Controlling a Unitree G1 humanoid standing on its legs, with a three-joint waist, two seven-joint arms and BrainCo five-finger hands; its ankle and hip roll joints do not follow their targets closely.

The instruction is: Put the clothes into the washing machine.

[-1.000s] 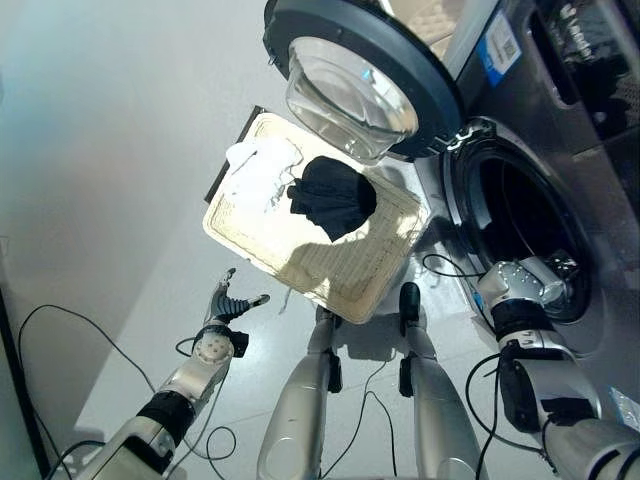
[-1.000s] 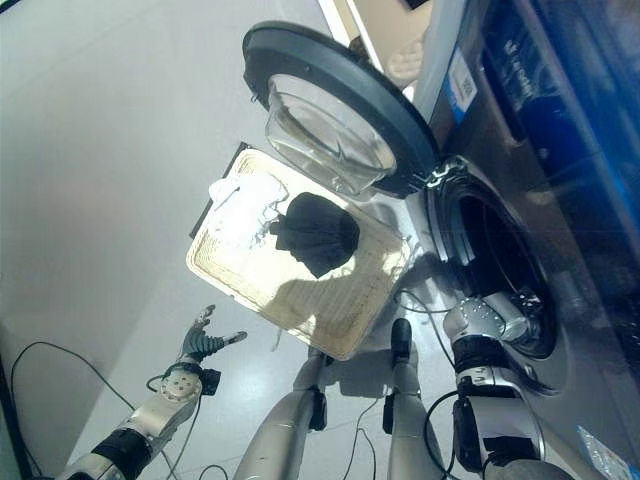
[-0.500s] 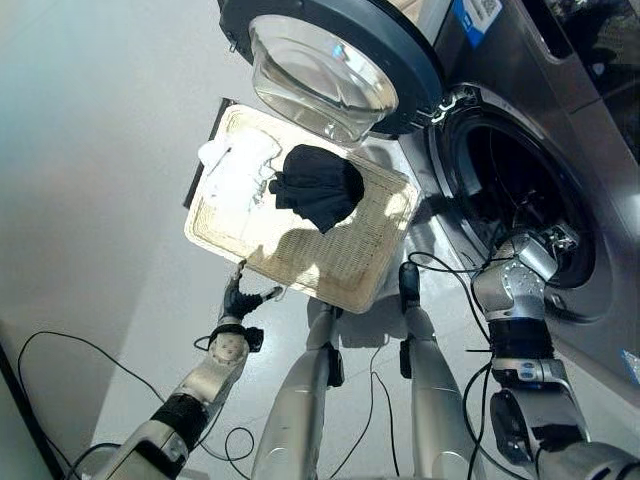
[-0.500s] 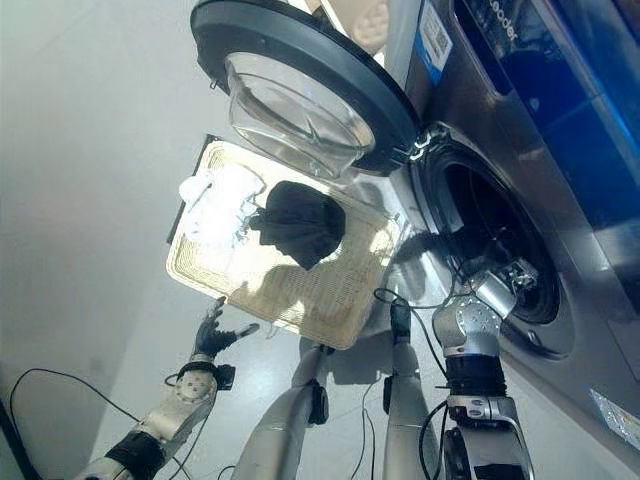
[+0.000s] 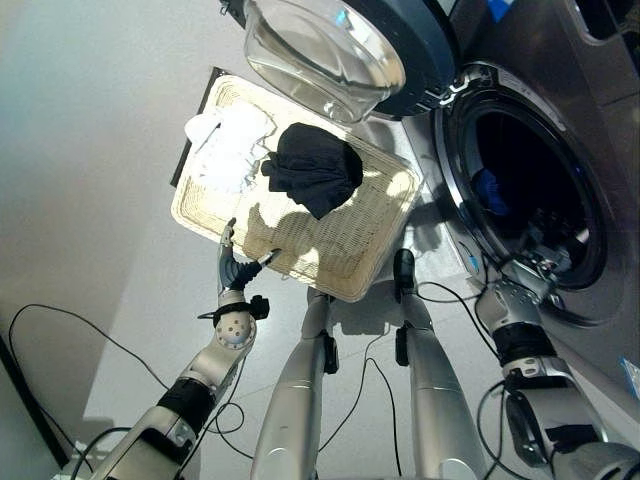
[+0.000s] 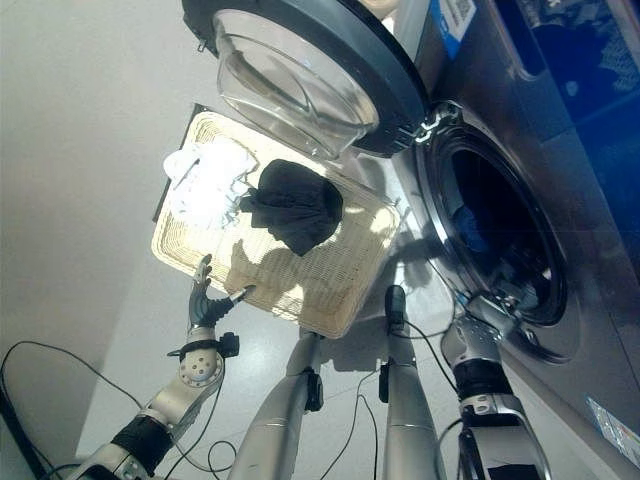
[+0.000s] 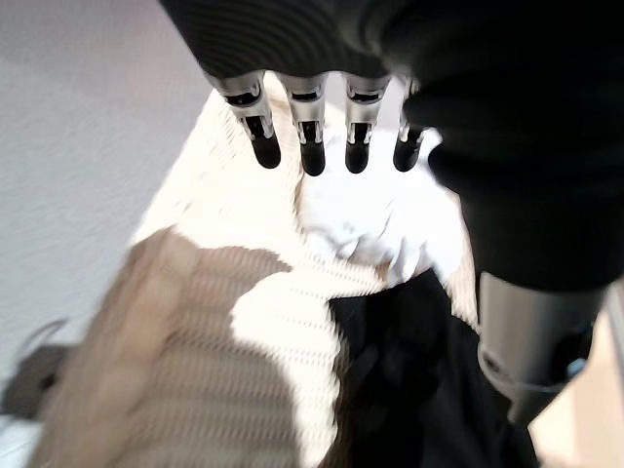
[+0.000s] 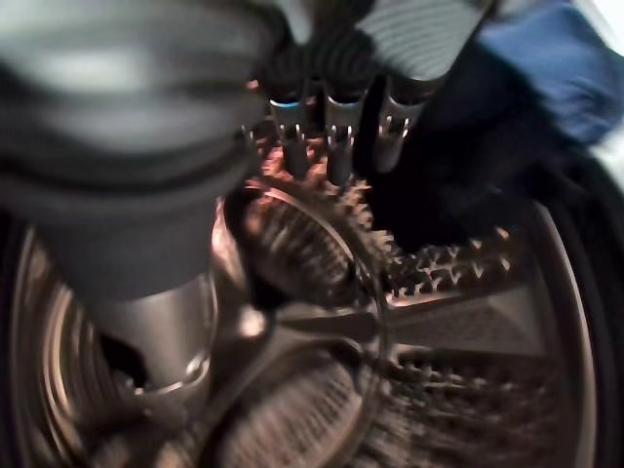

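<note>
A flat wicker tray (image 5: 350, 262) lies on the floor in front of the washing machine. On its far part rest a white cloth (image 5: 230, 150) and a black cloth (image 5: 312, 172), side by side and touching. My left hand (image 5: 236, 272) hovers open at the tray's near edge, its fingers (image 7: 308, 146) pointing toward the white cloth (image 7: 375, 219) and black cloth (image 7: 409, 370). The machine's drum (image 5: 520, 190) is open, with a blue cloth (image 5: 487, 190) inside. My right hand (image 5: 525, 282) is at the drum's lower rim, with straight fingers (image 8: 336, 146) holding nothing and the blue cloth (image 8: 546, 58) beyond them.
The round glass door (image 5: 330, 45) hangs open over the tray's far end, just above the two cloths. The machine's grey front (image 6: 590, 300) fills the right side. Bare pale floor (image 5: 90, 150) stretches to the left of the tray.
The camera has shifted. My left hand has moved from the bare floor up to the tray's near edge. A blue cloth now shows in the drum. My right hand stays at the drum's rim.
</note>
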